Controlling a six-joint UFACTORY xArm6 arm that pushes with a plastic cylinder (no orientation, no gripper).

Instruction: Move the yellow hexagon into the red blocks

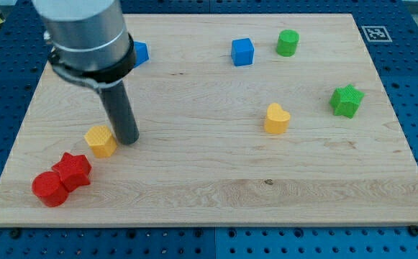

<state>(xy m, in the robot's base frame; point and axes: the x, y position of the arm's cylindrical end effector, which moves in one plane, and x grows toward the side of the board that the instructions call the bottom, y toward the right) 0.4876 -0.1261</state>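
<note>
A: How is the light?

B: Bright and even across the counter [216,180], with no glare on the wood.

A: Any shadows?

B: Soft, short ones. The yellow hexagon [101,139] and the red blocks [61,179] each cast a faint one close by.

A: And sharpness?

B: The wood grain is crisp. The grey arm housing [85,32] at the view's top looks slightly soft, and the counter's edges look straight.
</note>
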